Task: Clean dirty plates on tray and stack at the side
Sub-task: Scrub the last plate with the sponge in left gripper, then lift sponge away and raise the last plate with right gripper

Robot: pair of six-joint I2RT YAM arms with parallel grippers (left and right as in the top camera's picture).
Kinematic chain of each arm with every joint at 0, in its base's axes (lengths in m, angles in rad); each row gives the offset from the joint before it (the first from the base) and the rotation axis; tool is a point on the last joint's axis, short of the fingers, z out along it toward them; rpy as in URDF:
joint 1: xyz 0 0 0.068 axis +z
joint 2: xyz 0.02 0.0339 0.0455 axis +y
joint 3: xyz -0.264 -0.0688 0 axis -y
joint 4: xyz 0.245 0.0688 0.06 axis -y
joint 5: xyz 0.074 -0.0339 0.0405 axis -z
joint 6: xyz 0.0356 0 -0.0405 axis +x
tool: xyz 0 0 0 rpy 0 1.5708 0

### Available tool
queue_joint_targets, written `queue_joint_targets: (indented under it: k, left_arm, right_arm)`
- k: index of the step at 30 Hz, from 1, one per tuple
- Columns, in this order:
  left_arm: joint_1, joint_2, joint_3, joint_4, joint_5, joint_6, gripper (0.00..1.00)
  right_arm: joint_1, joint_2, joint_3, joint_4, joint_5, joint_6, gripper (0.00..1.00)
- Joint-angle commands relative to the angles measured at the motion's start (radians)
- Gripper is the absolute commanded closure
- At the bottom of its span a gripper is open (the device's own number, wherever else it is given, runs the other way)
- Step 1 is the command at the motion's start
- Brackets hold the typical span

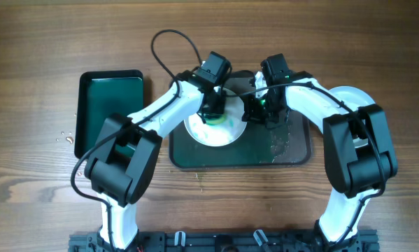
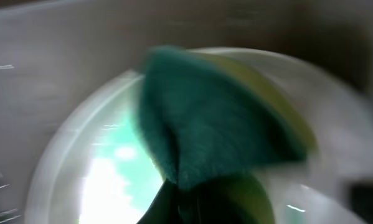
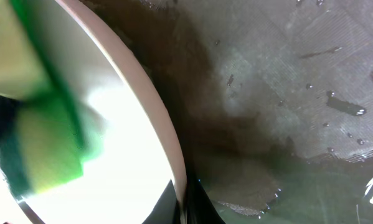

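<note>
Currently scrubbing with the green-and-yellow foam sponge [image 2: 211,124] clenched in the left gripper [image 1: 212,114], across the round white plate [image 1: 210,133] left of centre on the large dark grey rimmed tray [image 1: 293,150], apparently pinched at the rim by the right gripper [image 1: 254,112] for steadiness.

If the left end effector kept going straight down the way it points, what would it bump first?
Probably the plate: the left end effector points down at it, with the green sponge in front. Blur hides whether they touch.
</note>
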Motion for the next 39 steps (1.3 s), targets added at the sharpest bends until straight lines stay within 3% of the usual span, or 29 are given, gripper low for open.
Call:
queue_joint_targets:
  k: [1,8,20,27,33,39]
  left_arm:
    - [0.044,0.010,-0.001,-0.062,-0.304,-0.050,0.96]
    - [0.063,0.005,0.046,-0.297,-0.250,-0.100,0.96]
    - [0.215,-0.098,0.416,-0.603,0.043,-0.093,0.96]
    - [0.282,-0.144,0.430,-0.634,0.147,-0.093,0.96]
    - [0.282,-0.144,0.430,-0.636,0.146,-0.058,0.96]
    - [0.284,-0.144,0.430,-0.632,0.146,-0.041,0.96]
  right_arm:
    - [0.000,0.042,-0.035,-0.009,0.063,0.000,0.96]
    - [0.000,0.041,-0.035,-0.008,0.063,-0.010,0.96]
    - [0.000,-0.149,-0.033,-0.067,0.243,-0.053,0.96]
    - [0.090,-0.403,-0.033,-0.167,0.646,-0.045,0.96]
    - [0.291,-0.565,-0.033,-0.222,1.127,0.004,0.96]
    - [0.487,-0.606,-0.033,-0.277,1.517,0.000,0.96]
